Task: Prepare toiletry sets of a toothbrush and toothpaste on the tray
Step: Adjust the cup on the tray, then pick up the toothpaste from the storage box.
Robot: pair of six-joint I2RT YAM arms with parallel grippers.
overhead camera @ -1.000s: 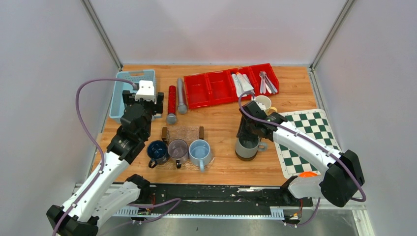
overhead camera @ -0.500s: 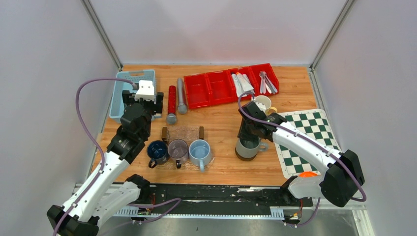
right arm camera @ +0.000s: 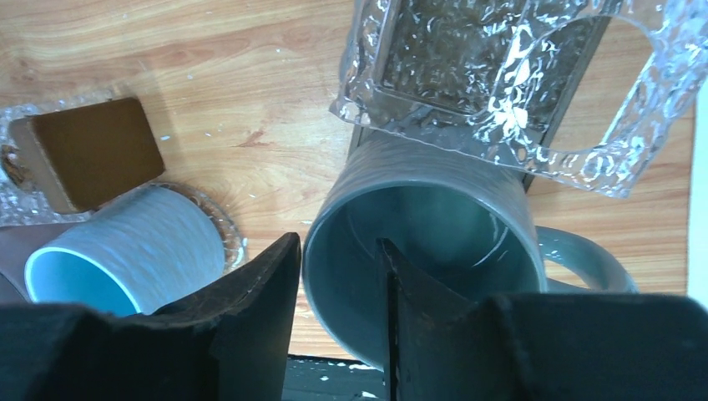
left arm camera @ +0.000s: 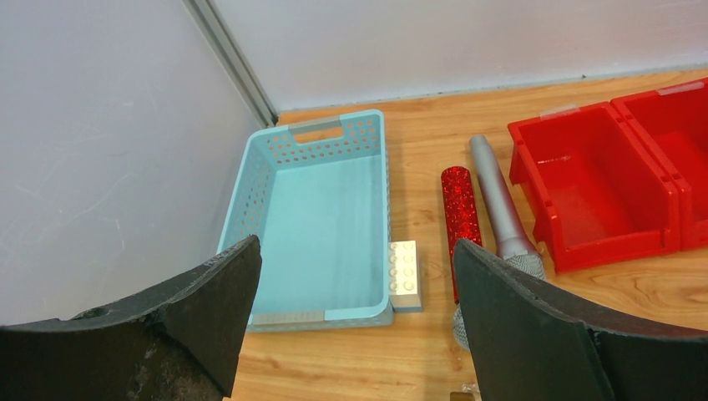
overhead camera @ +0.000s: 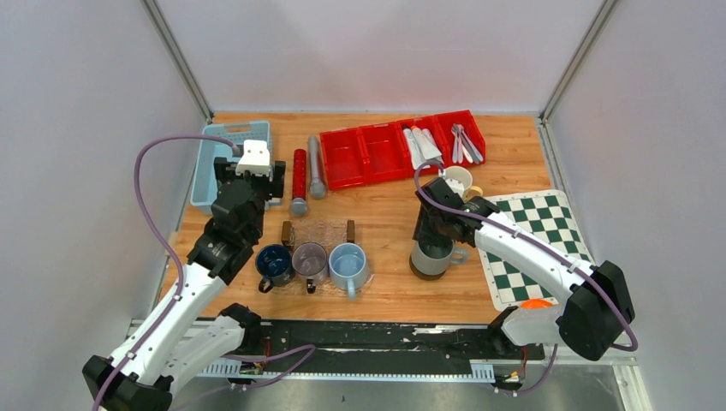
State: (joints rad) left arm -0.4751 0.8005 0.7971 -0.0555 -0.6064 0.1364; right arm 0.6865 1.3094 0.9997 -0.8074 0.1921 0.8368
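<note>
Toothbrushes: thin pale grey-white plastic toothbrushes (overhead camera: 465, 142) lie bundled in the rightmost compartment of a row of red plastic bins (overhead camera: 381, 154) along the far side of the wooden table.
Toothpaste: small white squeeze tubes of toothpaste (overhead camera: 422, 145) fill the compartment just left of the brushes.
Long axis: both bundles run roughly near-to-far, slightly slanted; heads and caps are too small to sort out.
Tray: the clear textured glass tray (overhead camera: 318, 229) with brown handles sits mid-table between the arms, well apart from the bins. A dark blue mug (overhead camera: 274, 263), a mauve-grey mug (overhead camera: 309, 259) and a light blue mug (overhead camera: 348, 264) stand along its near edge. No brush or tube is seen on it.
Right arm: the right gripper (right arm camera: 336, 242) points down over a grey-green ceramic mug (overhead camera: 432, 257), one finger inside the rim and one outside. The jaws stand part-way apart with a gap beside the inner finger, and no clamp is evident.
Left arm: the left gripper (left arm camera: 355, 244) is spread wide and empty, hovering at the near end of a pale blue perforated plastic basket (left arm camera: 321, 213).
Bearing: the bins lie beyond the right gripper, toward the back wall and a little to its right, so the right arm is clearly nearer.
Judgement: a pick likely calls for clearing the mug, reaching away from the base, and setting the jaws across that near-to-far axis.
</note>
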